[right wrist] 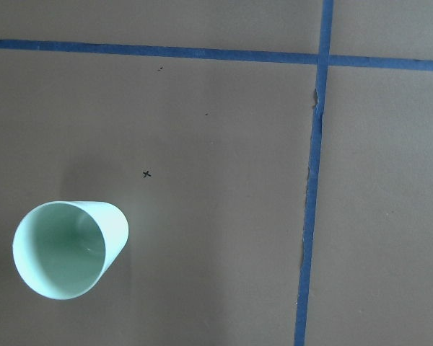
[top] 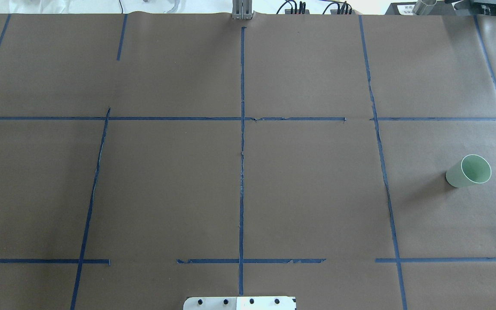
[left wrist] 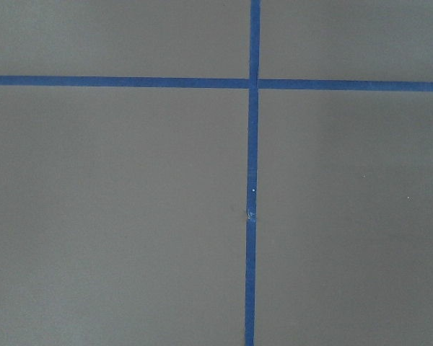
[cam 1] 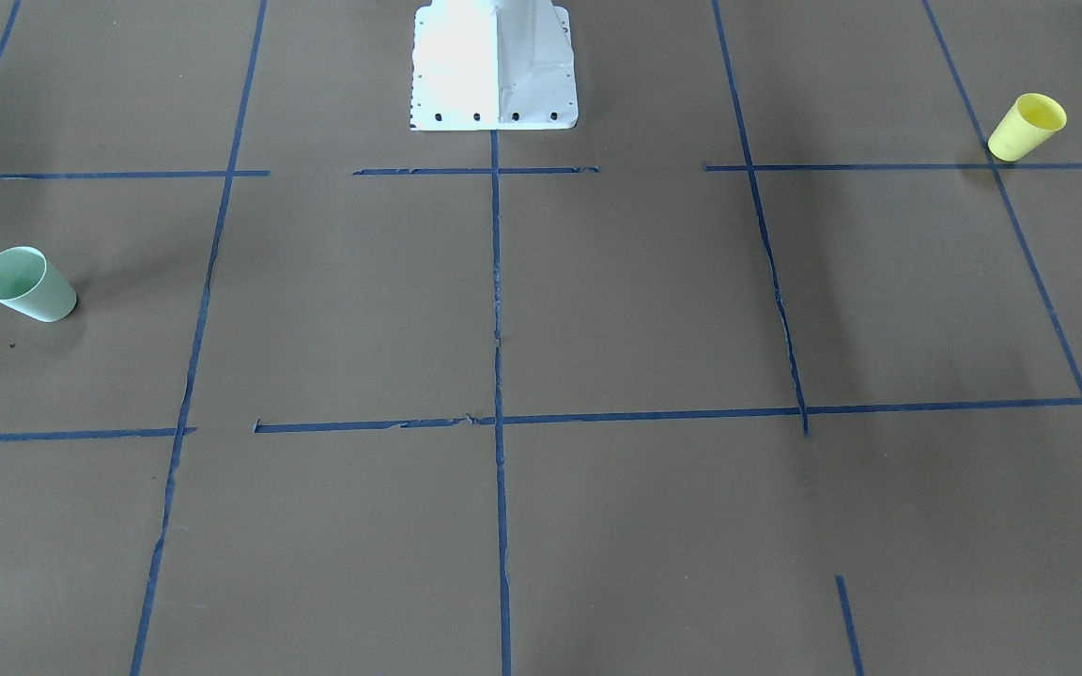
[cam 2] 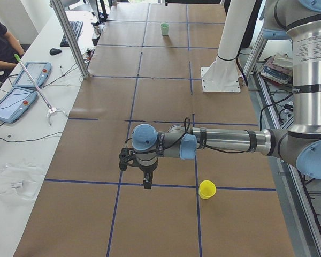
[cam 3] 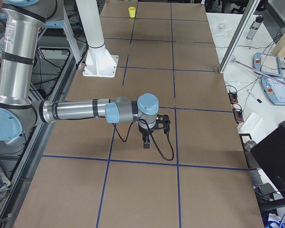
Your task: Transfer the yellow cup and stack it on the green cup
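Upright under the right wrist, a pale mint-green plastic tumbler [right wrist: 68, 249] is seen on the brown paper table [right wrist: 216, 238], blue tape lines [right wrist: 308, 216] beside it. A bright yellow plastic tumbler [cam 1: 1027, 127] is set well apart, near the left gripper [cam 2: 144, 179]. For it and the right gripper [cam 3: 146, 141], wide or closed cannot be told.

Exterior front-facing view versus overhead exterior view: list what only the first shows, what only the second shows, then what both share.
Only the front-facing view shows the yellow cup, standing by a tape crossing on the robot's left. Only the overhead view shows the black cables and a metal post beyond the table's far edge. Both show the green cup standing on the robot's right, the white robot base, and the blue tape lines on the brown table.
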